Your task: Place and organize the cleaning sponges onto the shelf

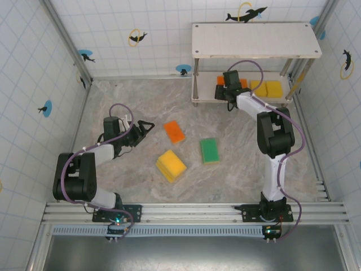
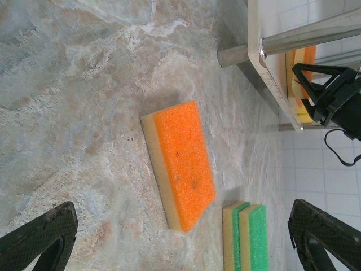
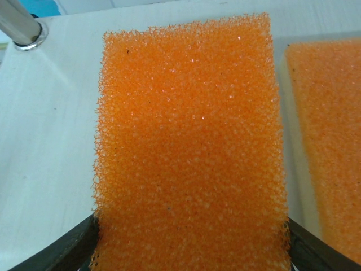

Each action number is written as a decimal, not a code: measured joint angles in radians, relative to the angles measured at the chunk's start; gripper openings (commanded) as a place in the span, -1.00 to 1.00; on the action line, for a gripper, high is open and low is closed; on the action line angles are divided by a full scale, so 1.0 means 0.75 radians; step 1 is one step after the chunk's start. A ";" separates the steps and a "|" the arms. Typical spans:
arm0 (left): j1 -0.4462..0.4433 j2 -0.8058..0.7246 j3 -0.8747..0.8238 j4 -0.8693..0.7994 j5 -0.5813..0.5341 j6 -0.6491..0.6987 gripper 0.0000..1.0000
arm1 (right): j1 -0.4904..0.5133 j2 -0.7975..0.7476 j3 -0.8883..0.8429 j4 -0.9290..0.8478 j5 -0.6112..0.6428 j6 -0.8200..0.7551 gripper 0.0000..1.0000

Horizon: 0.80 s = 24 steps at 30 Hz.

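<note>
Right wrist view shows the right claw point(image 3: 192, 248) clamped on an orange sponge point(image 3: 189, 141) over the shelf point(image 3: 51, 141); overhead, the left claw point(image 1: 148, 126) stands apart.

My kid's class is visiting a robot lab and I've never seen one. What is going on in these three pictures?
Two robot arms are bolted to a marble-look table. One picture looks down from above; the other two come from cameras on each arm's wrist. The right gripper reaches into the lower board of the shelf, shut on an orange sponge, with more sponges already there. The left gripper is open and holds nothing. On the table lie another orange sponge, two green sponges and a stack of yellow sponges.
</note>
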State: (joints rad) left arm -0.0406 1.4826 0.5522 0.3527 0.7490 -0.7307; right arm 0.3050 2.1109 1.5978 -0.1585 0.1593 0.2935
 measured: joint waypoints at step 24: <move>0.000 0.001 0.000 0.000 0.000 0.000 0.95 | -0.028 0.051 0.040 -0.030 -0.029 0.006 0.39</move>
State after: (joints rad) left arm -0.0406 1.4830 0.5522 0.3527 0.7490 -0.7307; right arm 0.2840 2.1494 1.6279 -0.1806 0.1375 0.2981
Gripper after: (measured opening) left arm 0.976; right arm 0.695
